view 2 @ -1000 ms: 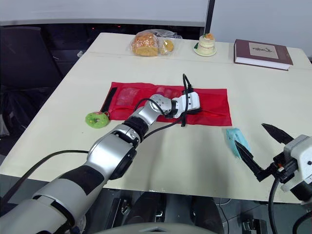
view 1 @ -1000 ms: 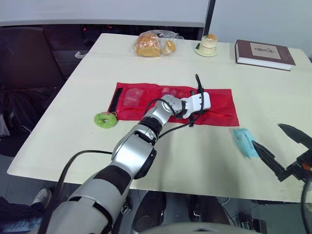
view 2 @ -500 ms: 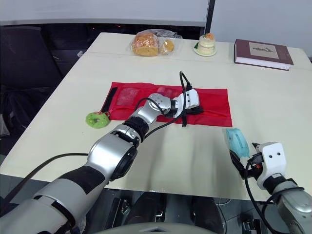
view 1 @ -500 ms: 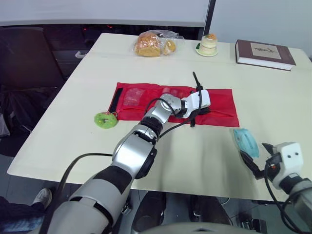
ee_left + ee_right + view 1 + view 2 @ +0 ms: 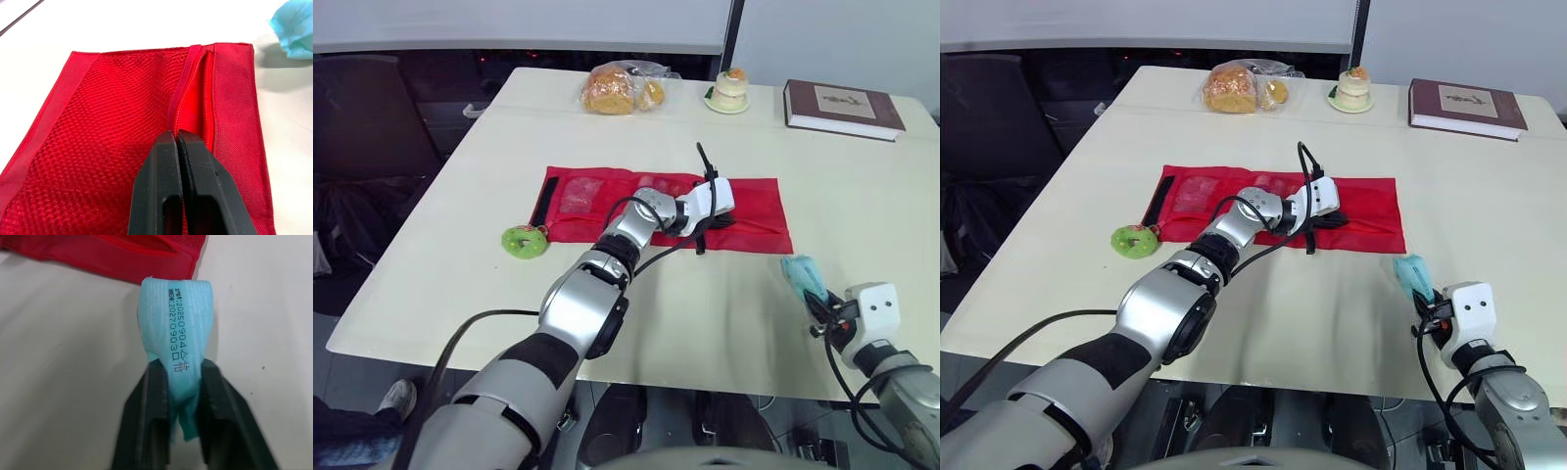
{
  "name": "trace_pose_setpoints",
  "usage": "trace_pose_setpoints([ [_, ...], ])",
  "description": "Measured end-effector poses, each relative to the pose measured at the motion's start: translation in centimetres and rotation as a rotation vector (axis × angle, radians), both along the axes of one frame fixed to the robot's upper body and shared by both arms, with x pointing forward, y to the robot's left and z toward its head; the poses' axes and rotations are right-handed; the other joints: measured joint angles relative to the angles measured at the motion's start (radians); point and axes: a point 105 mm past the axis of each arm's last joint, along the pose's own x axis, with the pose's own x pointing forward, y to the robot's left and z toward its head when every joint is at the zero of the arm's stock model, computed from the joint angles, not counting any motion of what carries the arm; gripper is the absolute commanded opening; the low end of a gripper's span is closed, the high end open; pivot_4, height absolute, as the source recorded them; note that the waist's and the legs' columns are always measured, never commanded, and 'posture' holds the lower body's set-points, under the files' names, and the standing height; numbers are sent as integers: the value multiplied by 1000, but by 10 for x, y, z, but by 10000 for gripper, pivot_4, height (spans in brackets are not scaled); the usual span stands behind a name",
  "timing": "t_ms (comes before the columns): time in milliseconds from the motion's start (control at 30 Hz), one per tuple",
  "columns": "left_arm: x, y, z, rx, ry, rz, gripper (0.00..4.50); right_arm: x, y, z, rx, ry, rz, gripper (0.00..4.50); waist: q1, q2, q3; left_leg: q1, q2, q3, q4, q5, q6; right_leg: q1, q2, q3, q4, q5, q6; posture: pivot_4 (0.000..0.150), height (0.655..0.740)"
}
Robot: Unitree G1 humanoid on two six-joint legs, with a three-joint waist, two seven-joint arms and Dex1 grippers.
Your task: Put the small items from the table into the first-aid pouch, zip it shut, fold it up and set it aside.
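While the right gripper (image 5: 183,366) sits low over the near right edge of the table (image 5: 440,284), its two black fingers are clamped on a light blue packet (image 5: 178,318), one finger on each side. The packet sticks out past the fingertips and has a line of printed numbers on it. It's just off the near right corner of the red pouch (image 5: 759,211), not touching it.

The pouch lies flat and unfolded across the middle of the table. The left gripper (image 5: 176,138) is down on its right half, fingers pressed together with no gap. The tips sit right at the lip of the mesh pocket next to the zipper (image 5: 209,98), which is gaping open there. Can't tell if any fabric is actually pinched.

A green roll (image 5: 524,240) rests just beside the pouch's near left corner.

Along the far edge are a bag of bread (image 5: 617,88), a little cake on a plate (image 5: 731,88) and a book (image 5: 844,106) toward the far right corner.
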Motion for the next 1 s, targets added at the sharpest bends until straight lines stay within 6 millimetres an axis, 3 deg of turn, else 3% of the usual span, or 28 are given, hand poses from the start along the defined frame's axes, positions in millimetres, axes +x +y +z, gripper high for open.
trace_pose_setpoints([
  [167,-1,-1,1,-10,10,-7,0,2,5,4,13,0,20,341,-1,0,0,0,0,0,0,0,0,0,0,0,0,0,0,1500,7289],
  [333,-4,-6,2,-31,33,-24,0,18,32,26,52,-37,107,341,-8,0,0,-1,0,-1,0,0,0,0,0,-1,0,0,0,1500,7289],
  [467,-7,-10,6,-42,32,-45,0,28,47,28,62,-23,139,341,-10,0,0,-1,0,-1,0,0,0,0,0,-1,0,0,0,1500,7289],
  [633,-9,-14,9,-53,34,-66,0,45,47,18,68,27,80,341,-14,0,0,-1,0,-1,0,0,0,0,0,-1,0,0,0,1500,7289],
  [1000,-21,-25,14,-75,32,-144,0,79,53,25,151,-1,-38,341,-20,0,0,-1,0,-1,0,0,0,0,0,-1,0,0,0,1500,7289],
])
